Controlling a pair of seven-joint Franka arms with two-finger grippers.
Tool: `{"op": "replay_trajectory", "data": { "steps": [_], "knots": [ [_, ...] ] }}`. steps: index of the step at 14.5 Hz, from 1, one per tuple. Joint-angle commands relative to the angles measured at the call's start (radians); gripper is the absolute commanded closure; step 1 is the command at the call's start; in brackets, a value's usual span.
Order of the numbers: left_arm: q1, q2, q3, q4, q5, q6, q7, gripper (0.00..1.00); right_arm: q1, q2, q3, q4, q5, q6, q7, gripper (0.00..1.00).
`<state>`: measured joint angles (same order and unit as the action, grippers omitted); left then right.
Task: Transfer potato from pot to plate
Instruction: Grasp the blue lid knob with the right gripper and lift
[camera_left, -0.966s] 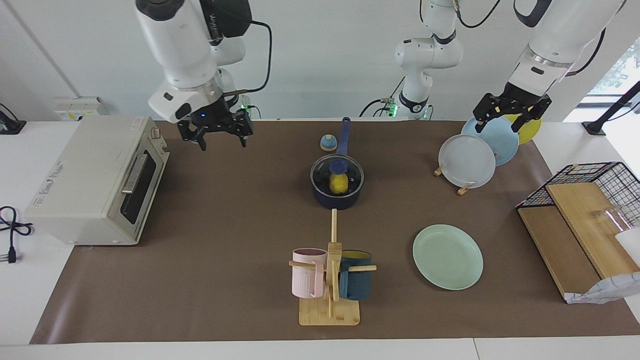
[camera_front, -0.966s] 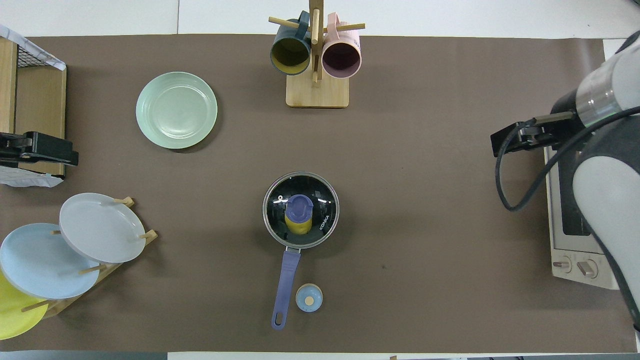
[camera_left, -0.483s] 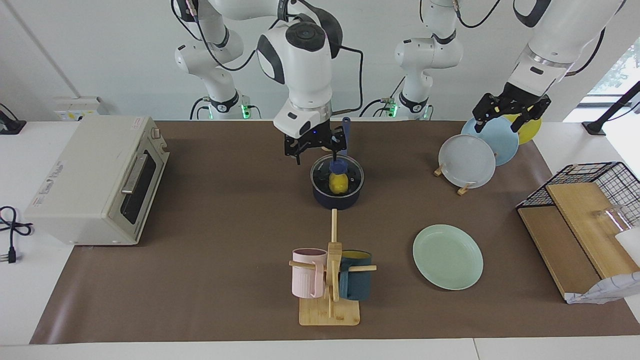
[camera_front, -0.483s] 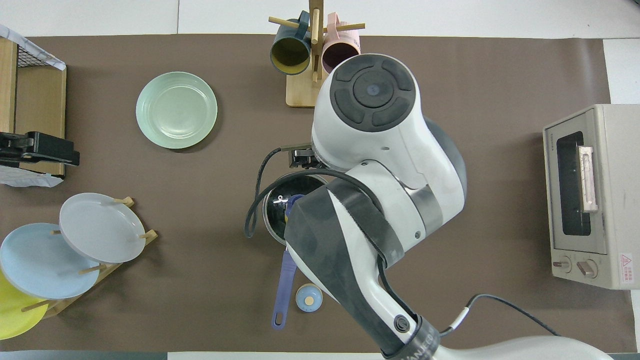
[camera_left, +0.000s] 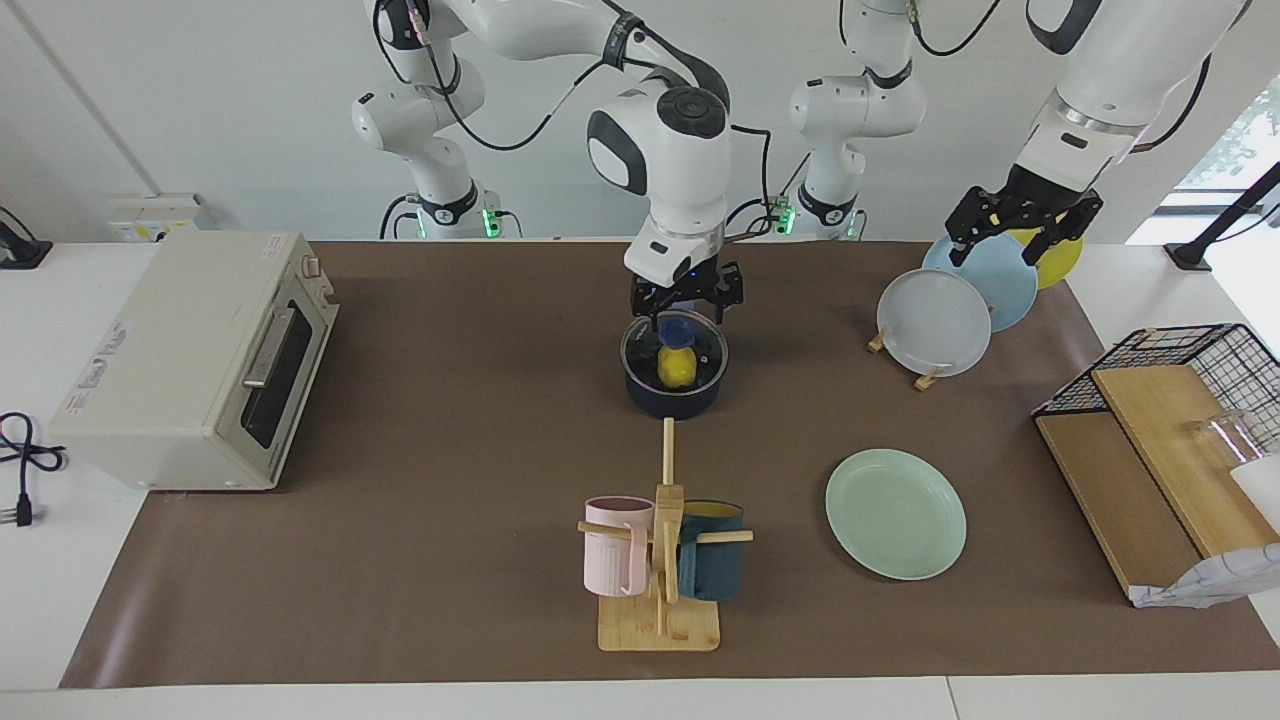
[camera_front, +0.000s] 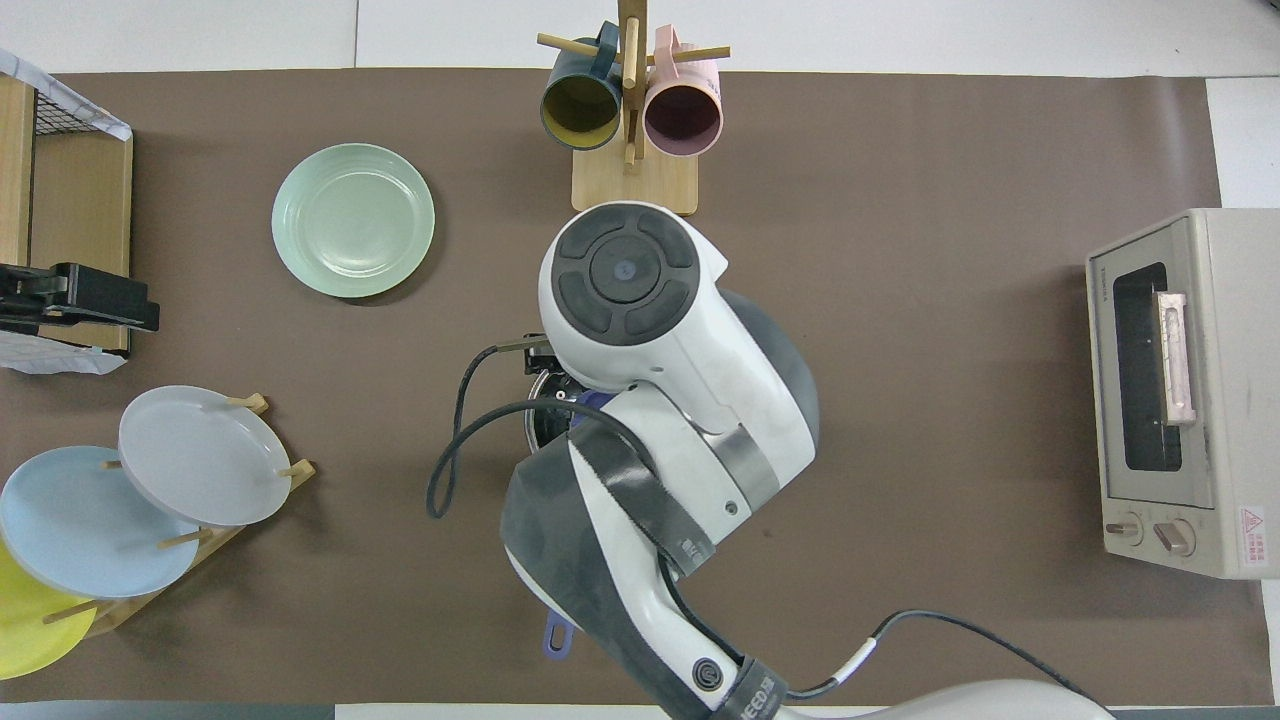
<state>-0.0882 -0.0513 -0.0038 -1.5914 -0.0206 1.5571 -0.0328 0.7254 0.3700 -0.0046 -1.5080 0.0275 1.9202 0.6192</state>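
Facing view: the potato (camera_left: 677, 369) sits in the pot (camera_left: 675, 392) under a glass lid (camera_left: 700, 350). The right gripper (camera_left: 686, 300) hangs spread over the lid knob (camera_left: 677, 330); the left gripper (camera_left: 1022, 226) waits, fingers apart, over racked plates (camera_left: 934, 322). The potato looks light, hard and slippery, so grip its middle. Overhead view: the right arm (camera_front: 650, 400) hides the pot; the plate (camera_front: 353, 220) lies bare.

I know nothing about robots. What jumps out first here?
The right arm's gripper hangs just over the lidded pot at mid-table, with the yellow potato showing through the glass lid. The mint plate lies bare, farther from the robots toward the left arm's end. The left gripper waits over the plate rack.
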Motion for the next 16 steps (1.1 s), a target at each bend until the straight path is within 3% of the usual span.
{"op": "replay_trajectory", "data": {
  "steps": [1,3,14,16],
  "knots": [
    [-0.016,-0.027,0.008,-0.041,0.010,0.041,-0.012,0.00,0.002,-0.039,-0.001,-0.139,-0.044,0.116,-0.001,0.00],
    [-0.016,-0.029,0.008,-0.041,0.010,0.041,-0.013,0.00,0.003,-0.054,-0.001,-0.193,-0.064,0.164,-0.002,0.00],
    [-0.016,-0.029,0.008,-0.041,0.010,0.040,-0.013,0.00,0.034,-0.083,-0.001,-0.255,-0.069,0.168,0.005,0.00],
    [-0.016,-0.029,0.008,-0.041,0.010,0.038,-0.013,0.00,0.034,-0.082,-0.001,-0.253,-0.069,0.169,0.001,0.13]
  ]
}}
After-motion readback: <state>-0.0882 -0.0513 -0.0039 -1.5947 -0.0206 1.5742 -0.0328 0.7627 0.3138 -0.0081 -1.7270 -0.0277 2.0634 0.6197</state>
